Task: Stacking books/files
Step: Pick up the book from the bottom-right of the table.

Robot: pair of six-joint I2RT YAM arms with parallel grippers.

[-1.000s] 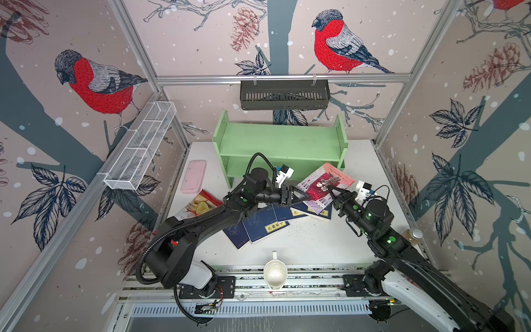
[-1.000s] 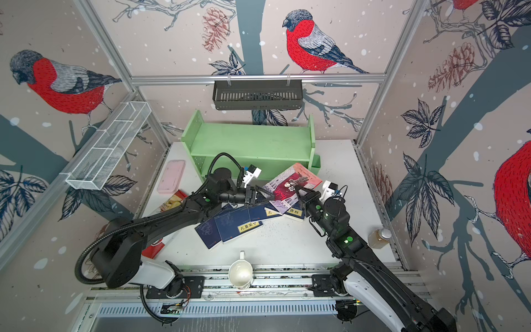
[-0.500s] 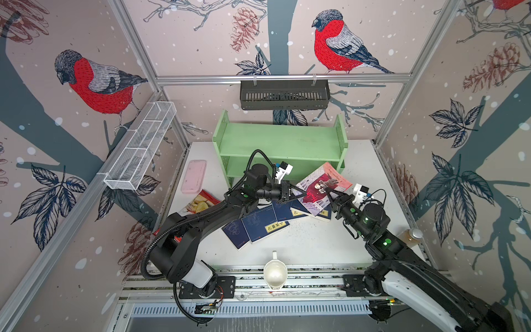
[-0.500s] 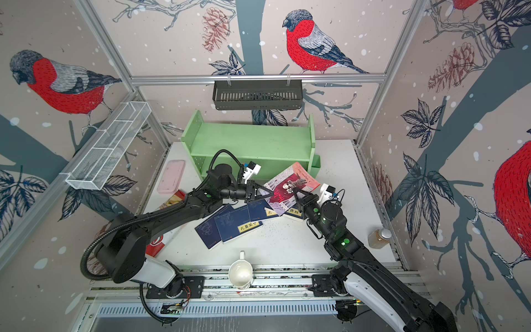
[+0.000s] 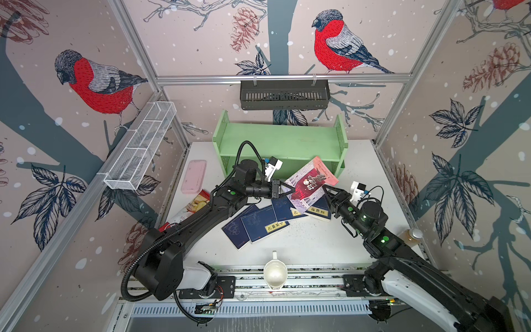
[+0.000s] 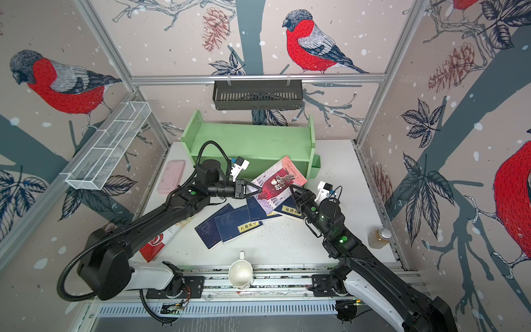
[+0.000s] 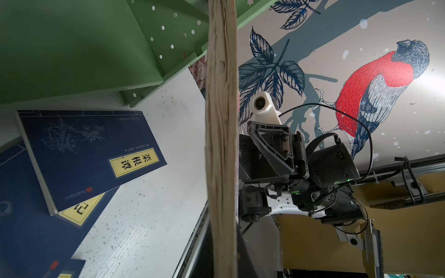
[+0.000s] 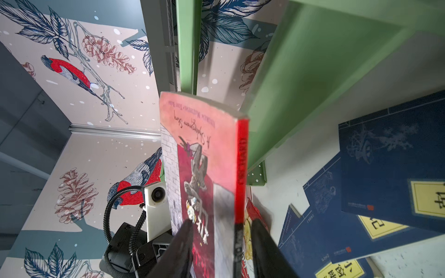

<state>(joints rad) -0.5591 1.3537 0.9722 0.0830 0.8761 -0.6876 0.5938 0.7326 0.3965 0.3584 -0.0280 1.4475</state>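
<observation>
A pink-and-red illustrated book (image 5: 311, 179) (image 6: 280, 179) hangs tilted above the table in front of the green shelf. My left gripper (image 5: 290, 189) (image 6: 257, 191) is shut on its left edge; in the left wrist view the book's page edge (image 7: 221, 144) runs straight through the picture. My right gripper (image 5: 326, 189) (image 8: 221, 240) is open at the book's lower right edge, its fingers (image 8: 262, 243) either side of the red spine (image 8: 242, 168). Several navy-blue books (image 5: 260, 222) (image 6: 238, 224) (image 7: 91, 154) lie overlapping on the white table below.
The green shelf (image 5: 281, 143) stands at the back. A pink flat case (image 5: 194, 176) and a red crisp bag (image 5: 192, 205) lie at the left. A white cup (image 5: 275, 273) sits at the front edge and a bottle (image 5: 412, 237) at the right edge.
My left gripper has shut on the pink-and-red book's left edge. My right gripper's jaws, shut on the book before, have come apart. The book has stayed in the air.
</observation>
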